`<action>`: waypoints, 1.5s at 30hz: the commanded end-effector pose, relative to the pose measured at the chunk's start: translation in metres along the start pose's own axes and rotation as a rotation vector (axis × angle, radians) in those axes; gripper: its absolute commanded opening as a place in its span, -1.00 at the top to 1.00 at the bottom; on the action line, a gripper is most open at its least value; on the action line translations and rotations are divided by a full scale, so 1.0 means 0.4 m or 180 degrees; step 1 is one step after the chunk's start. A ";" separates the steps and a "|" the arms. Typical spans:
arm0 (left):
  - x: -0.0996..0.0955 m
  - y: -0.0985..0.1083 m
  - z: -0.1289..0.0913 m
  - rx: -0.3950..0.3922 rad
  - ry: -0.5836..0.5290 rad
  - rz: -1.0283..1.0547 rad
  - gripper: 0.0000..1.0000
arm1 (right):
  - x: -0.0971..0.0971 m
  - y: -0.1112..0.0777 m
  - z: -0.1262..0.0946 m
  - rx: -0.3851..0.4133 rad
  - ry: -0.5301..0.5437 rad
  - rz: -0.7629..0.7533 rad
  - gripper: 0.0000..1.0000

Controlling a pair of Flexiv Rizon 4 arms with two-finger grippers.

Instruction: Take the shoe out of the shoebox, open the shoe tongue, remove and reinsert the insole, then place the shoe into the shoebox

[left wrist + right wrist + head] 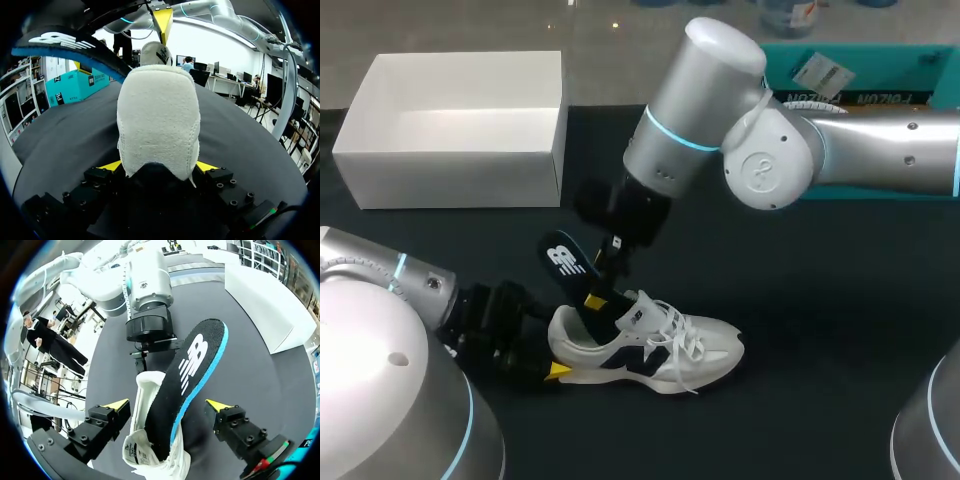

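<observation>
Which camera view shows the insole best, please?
The right wrist view: the insole shows nearly full length, black with a blue edge, rising from the shoe between the right gripper's open fingers. In the head view it is small, its lower end hidden; the left wrist view shows it obliquely.

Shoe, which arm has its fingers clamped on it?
The left gripper: its fingers pinch the heel of the shoe from both sides. The right gripper has its fingers wide apart either side of the insole, not touching it.
</observation>
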State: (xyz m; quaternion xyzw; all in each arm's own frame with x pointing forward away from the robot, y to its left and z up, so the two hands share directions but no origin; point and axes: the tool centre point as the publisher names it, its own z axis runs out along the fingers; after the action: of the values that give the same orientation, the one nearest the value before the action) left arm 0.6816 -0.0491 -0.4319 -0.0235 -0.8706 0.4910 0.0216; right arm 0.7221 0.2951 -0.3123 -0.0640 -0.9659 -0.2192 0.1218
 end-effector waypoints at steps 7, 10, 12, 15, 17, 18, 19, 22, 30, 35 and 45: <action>-0.010 0.034 0.029 -0.0009 0.0006 0.0000 1.00 | 0.001 0.013 0.026 -0.0047 0.0015 -0.0059 1.00; -0.010 0.034 0.029 -0.0009 0.0006 0.0000 1.00 | 0.006 0.015 0.016 -0.0057 -0.0011 -0.0074 1.00; -0.010 0.034 0.029 -0.0009 0.0006 0.0000 1.00 | 0.008 0.019 0.005 -0.0053 -0.0041 -0.0085 1.00; -0.010 0.034 0.029 -0.0009 0.0006 0.0000 1.00 | 0.009 0.027 -0.006 -0.0045 -0.0067 -0.0107 1.00; -0.010 0.034 0.029 -0.0009 0.0006 0.0000 1.00 | 0.008 0.030 -0.014 -0.0041 -0.0092 -0.0125 1.00; -0.010 0.034 0.029 -0.0009 0.0006 0.0000 1.00 | 0.007 0.031 -0.018 -0.0040 -0.0108 -0.0135 1.00; -0.010 0.034 0.029 -0.0009 0.0006 0.0000 1.00 | 0.006 0.034 -0.022 -0.0040 -0.0114 -0.0139 1.00; -0.010 0.034 0.029 -0.0009 0.0006 0.0000 1.00 | 0.002 0.041 -0.036 -0.0041 -0.0146 -0.0161 1.00; -0.010 0.034 0.029 -0.0009 0.0006 0.0000 1.00 | -0.024 0.078 -0.134 -0.0118 -0.0422 -0.0202 1.00; -0.010 0.034 0.029 -0.0009 0.0006 0.0000 1.00 | -0.040 0.109 -0.245 -0.0232 -0.0747 -0.0253 1.00; -0.010 0.034 0.029 -0.0009 0.0006 0.0000 1.00 | -0.050 0.147 -0.419 -0.0395 -0.1193 -0.0273 1.00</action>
State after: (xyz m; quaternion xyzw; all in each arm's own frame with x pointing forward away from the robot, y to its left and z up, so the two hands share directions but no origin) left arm 0.6816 -0.0491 -0.4320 -0.0235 -0.8706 0.4910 0.0216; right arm 0.7954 0.2916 -0.1694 -0.0651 -0.9588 -0.2698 -0.0607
